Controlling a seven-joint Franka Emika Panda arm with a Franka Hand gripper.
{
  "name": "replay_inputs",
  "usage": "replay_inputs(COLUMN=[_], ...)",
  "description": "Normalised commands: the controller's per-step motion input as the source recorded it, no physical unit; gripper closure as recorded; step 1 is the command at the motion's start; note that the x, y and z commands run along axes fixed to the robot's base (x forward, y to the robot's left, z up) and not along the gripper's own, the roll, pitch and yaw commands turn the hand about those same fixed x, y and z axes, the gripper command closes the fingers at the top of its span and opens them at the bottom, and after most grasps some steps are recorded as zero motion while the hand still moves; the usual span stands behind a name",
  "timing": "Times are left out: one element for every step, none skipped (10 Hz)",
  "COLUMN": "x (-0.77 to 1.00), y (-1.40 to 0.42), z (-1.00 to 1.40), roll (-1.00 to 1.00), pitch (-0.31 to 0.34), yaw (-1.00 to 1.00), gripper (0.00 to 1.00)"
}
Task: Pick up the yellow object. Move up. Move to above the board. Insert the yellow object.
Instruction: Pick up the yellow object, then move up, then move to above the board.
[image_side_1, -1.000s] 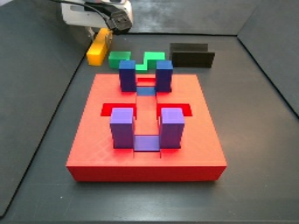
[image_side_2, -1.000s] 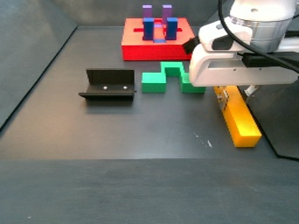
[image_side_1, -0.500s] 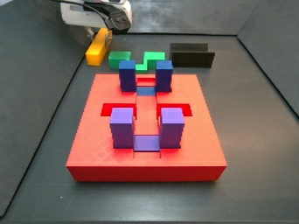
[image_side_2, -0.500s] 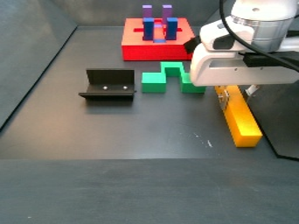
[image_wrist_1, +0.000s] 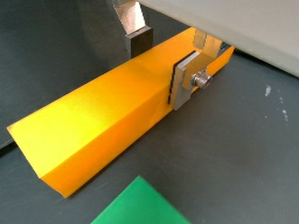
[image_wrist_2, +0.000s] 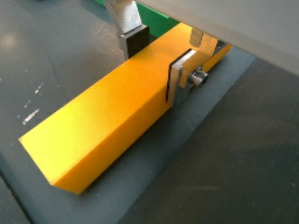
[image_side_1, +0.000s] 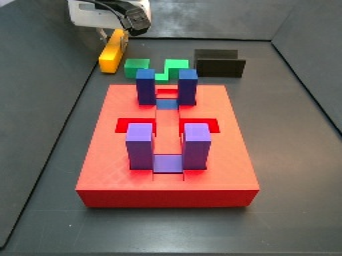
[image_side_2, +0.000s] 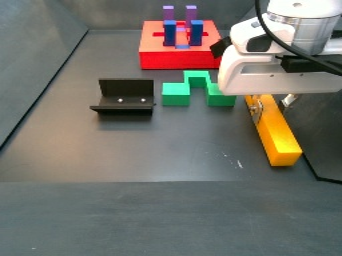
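The yellow object (image_side_2: 275, 135) is a long orange-yellow bar at the floor's edge, far from the board. It also shows in a side view (image_side_1: 112, 52). My gripper (image_side_2: 267, 106) straddles its upper half, and the white gripper body (image_side_1: 118, 30) stands over it. In both wrist views the gripper (image_wrist_1: 162, 63) (image_wrist_2: 158, 61) is shut on the bar (image_wrist_1: 105, 114) (image_wrist_2: 100, 127), with a dark pad pressed on each long side. The bar hangs just off the floor. The red board (image_side_1: 120, 165) (image_side_2: 154, 56) carries upright purple blocks (image_side_1: 139, 145) and blue blocks (image_side_1: 146, 85).
A green block (image_side_1: 158, 70) (image_side_2: 194, 90) lies between the bar and the board; its corner shows in a wrist view (image_wrist_1: 140, 206). The black fixture (image_side_1: 221, 62) (image_side_2: 123, 97) stands on the floor beside it. Grey walls (image_side_2: 47, 70) enclose the floor.
The gripper has risen slightly with the yellow bar in it. The bar's lower end has come up off the floor. Nothing else has moved.
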Motion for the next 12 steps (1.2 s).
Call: replay_inputs(x=[0.00, 0.00, 0.00, 0.00, 0.00, 0.00, 0.04, -0.03, -0.03, -0.01, 0.00, -0.01], y=[0.00, 0.00, 0.00, 0.00, 0.00, 0.00, 0.03, 0.03, 0.01, 0.00, 0.00, 0.00], z=[0.00, 0.00, 0.00, 0.00, 0.00, 0.83, 0.85, 0.68, 0.42, 0.20, 1.40, 1.40], roll=[0.00, 0.00, 0.00, 0.00, 0.00, 0.00, 0.01, 0.04, 0.11, 0.16, 0.00, -0.05], pitch=[0.000, 0.000, 0.000, 0.000, 0.000, 0.000, -0.017, 0.045, 0.052, 0.047, 0.000, -0.001], yaw=[0.00, 0.00, 0.00, 0.00, 0.00, 0.00, 0.04, 0.04, 0.02, 0.02, 0.00, -0.01], gripper=[1.00, 1.00, 1.00, 1.00, 1.00, 1.00, 1.00, 1.00, 1.00, 1.00, 1.00, 1.00])
